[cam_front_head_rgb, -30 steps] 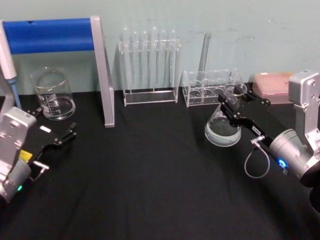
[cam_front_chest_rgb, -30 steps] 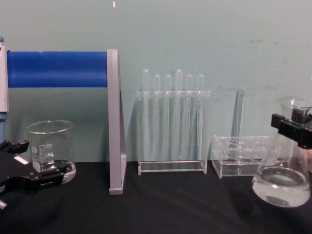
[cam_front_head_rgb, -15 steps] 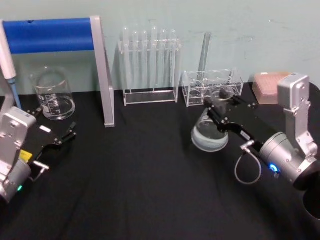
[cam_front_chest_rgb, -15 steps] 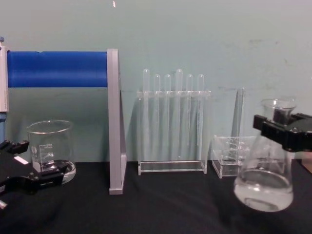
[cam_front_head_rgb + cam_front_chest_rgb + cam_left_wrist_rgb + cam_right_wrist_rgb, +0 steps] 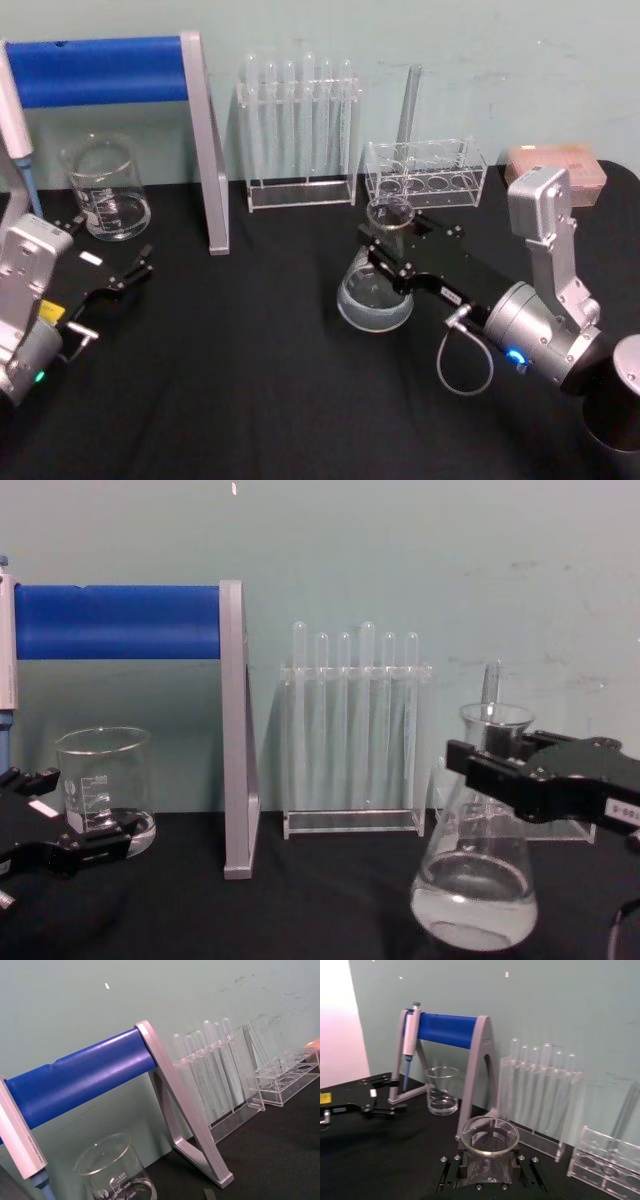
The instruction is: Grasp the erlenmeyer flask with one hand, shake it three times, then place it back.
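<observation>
The erlenmeyer flask (image 5: 375, 292) is clear glass with a little clear liquid in its wide base. It is near the middle of the black table, slightly right of centre. My right gripper (image 5: 386, 243) is shut on its neck just under the flared rim. In the chest view the flask (image 5: 475, 895) stands upright with the black jaws of the right gripper (image 5: 490, 768) clamped across the neck; I cannot tell whether its base touches the table. The right wrist view looks down on the flask's rim (image 5: 489, 1135). My left gripper (image 5: 108, 282) rests open at the left, beside the beaker.
A glass beaker (image 5: 105, 190) stands back left beside a blue-barred pipette stand (image 5: 110, 70) holding a pipette (image 5: 15, 120). A test tube rack (image 5: 300, 130) and a low clear rack (image 5: 425, 175) line the back wall. A pink box (image 5: 555, 170) sits back right.
The right gripper has carried the flask left and toward me, away from the low clear rack, and it sits lower in the chest view. The left arm has not moved.
</observation>
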